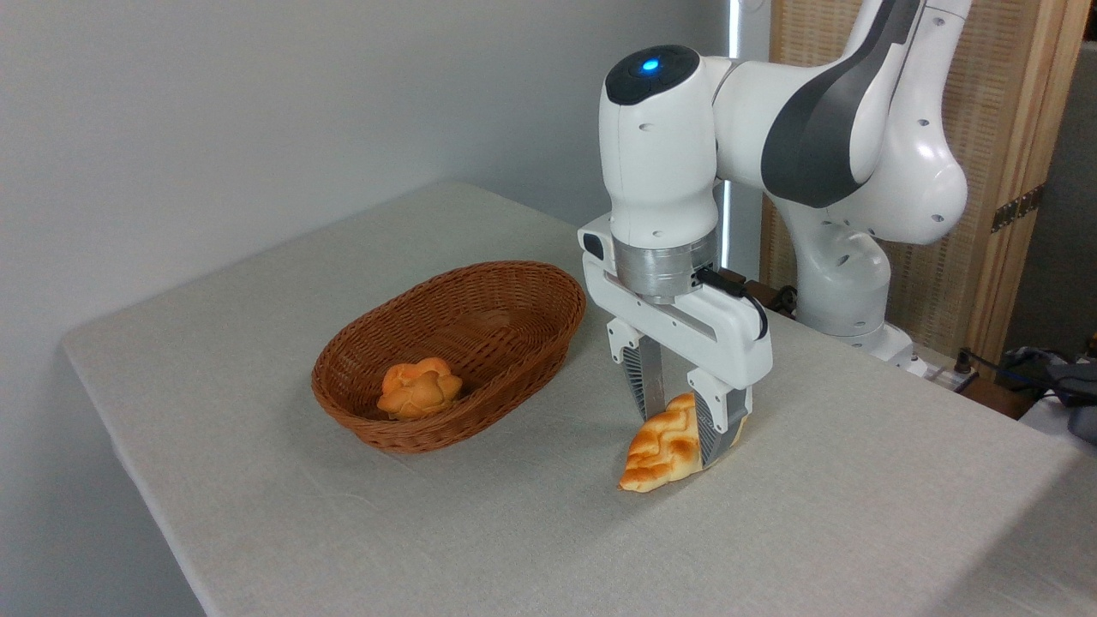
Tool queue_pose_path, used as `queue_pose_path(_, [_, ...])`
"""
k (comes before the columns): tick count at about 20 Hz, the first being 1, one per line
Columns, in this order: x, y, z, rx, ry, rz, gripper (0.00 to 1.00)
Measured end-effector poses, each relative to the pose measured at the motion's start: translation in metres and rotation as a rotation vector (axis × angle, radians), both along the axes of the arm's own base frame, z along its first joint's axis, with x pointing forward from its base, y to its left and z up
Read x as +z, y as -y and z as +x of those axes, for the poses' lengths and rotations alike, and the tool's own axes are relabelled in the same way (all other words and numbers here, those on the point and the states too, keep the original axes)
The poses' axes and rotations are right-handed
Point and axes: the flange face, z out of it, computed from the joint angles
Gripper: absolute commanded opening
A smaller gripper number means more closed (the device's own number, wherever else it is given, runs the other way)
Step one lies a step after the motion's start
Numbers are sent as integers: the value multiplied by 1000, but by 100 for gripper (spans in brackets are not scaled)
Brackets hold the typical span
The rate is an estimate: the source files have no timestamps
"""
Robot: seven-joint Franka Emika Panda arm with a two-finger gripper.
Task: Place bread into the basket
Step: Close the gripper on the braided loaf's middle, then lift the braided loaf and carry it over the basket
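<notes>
Bread [662, 450]: far end hidden behind the near finger [718, 420] of the hand [686, 410]; whether its low tip rests on the tabletop [257, 343] cannot be told.
Orange bun [419, 387]: underside masked by the basket [446, 351] front wall.
Robot arm [823, 128]: upper links cut off by the top edge; base partly hidden.
Tabletop: near and right parts cut off by the frame.
Dark items [1058, 377] at far right: cropped, too indistinct to identify.

Small orange bun [419, 388] lay left of the gripper, well apart, slightly lower in frame. Beige cloth-covered table [257, 343] extended beneath. Slatted wooden screen [994, 197] stood behind and right; cables [986, 364] lay far right.
</notes>
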Motion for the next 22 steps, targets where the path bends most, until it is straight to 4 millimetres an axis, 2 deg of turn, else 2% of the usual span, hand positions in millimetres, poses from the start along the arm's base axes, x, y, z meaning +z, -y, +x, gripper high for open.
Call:
queue_pose_path(16, [1,1,1,-3,3,0,55])
queue_pose_path(19, [20,-1,9,-1,29,5,55])
queue_pose_path(22, [63,2,21,-2,58,-12,55])
